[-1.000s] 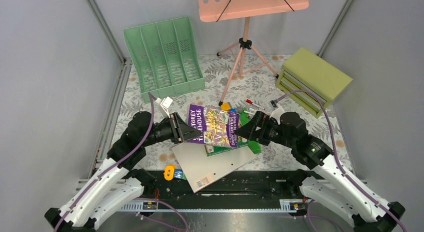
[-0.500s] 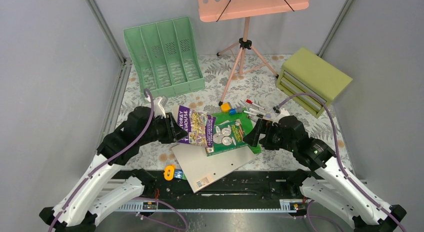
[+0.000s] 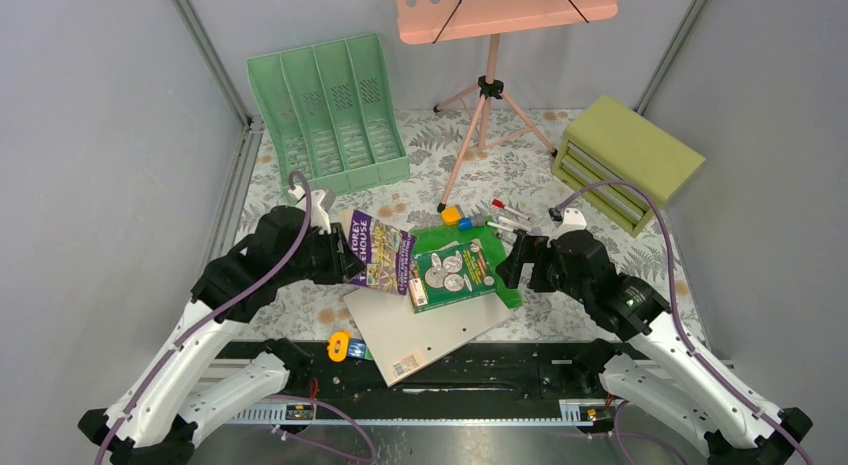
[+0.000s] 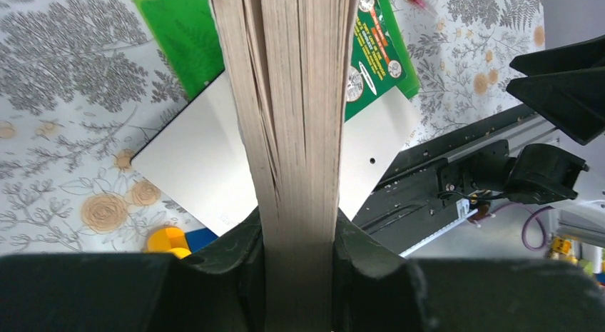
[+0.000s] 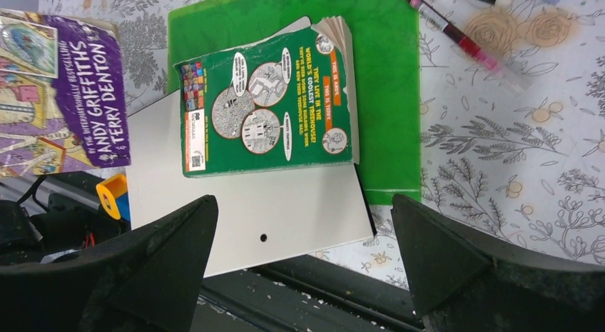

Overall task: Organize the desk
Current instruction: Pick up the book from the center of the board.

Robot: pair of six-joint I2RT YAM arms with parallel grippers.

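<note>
The desk (image 3: 520,175) lies under both arms, cluttered with books and pens. What's moved?
— The left gripper (image 3: 350,260), clamped on the purple book (image 3: 378,250), has pulled it left, off the green book (image 3: 452,273).
— And the right gripper (image 3: 508,265)?
— It has backed away beside the green book, jaws wide, holding nothing.
— Meaning?
— One book is free of the pile, likely headed for the rack (image 3: 330,110).

The left arm (image 3: 215,330) reaches forward with its elbow bent. The left gripper (image 3: 350,257) points inward, jaws clamped on the purple book (image 3: 382,253), which it holds edge-up. The right arm (image 3: 650,320) mirrors it. The right gripper (image 3: 510,263) faces inward and downward, jaws spread wide, holding nothing.
</note>
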